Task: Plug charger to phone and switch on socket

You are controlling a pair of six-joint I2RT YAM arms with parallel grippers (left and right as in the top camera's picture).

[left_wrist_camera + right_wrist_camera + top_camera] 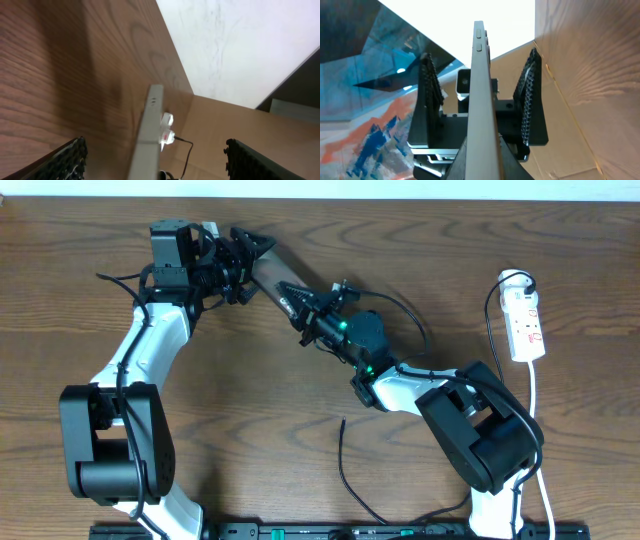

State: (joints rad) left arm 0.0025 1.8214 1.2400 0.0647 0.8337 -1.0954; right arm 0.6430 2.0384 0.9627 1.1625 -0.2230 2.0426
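Observation:
The phone [272, 277] is a brown-grey slab held off the table, slanting between the two grippers. My right gripper [306, 307] is shut on its near end. In the right wrist view the phone [481, 90] stands edge-on, clamped between my fingers [482, 167]. My left gripper [248, 252] is open around the phone's far end, its two pads apart from the slab on either side. In the left wrist view the phone [149, 130] is edge-on between the wide-open fingers [155, 142]. The charger cable [344, 460] lies on the table with its free end near the middle front. The white socket strip [526, 320] lies at the far right.
The socket strip also shows small in the left wrist view [166, 132], with a thin black cable leaving it. Its white cord [535, 405] runs down the right side. The right arm's base [485, 435] stands at the front right, the left arm's base [222, 533] at the front left.

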